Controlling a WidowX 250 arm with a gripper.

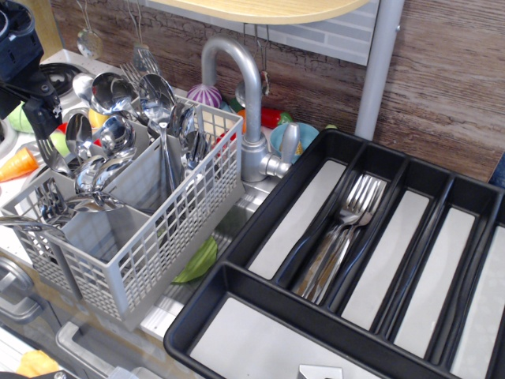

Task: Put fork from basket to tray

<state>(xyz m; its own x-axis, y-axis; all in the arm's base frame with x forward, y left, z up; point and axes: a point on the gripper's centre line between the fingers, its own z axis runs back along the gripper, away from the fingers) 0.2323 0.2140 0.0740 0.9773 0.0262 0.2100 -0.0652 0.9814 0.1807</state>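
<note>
A wood-panelled wall backs the sink counter. The end effector (39,118) at the upper left hangs over the basket (134,237), open beside a fork (49,154). Several forks already lie in the tray (237,308); this one remains to carry over.

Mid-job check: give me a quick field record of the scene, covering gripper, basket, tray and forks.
gripper: top left, over the basket's left end, jaws open beside a fork
basket: grey, left of the tray, full of spoons and other cutlery
tray: black, right half of the view
forks in tray: several, in the second long compartment from the left
other long compartments: bare floors
faucet: behind, between basket and tray
</note>
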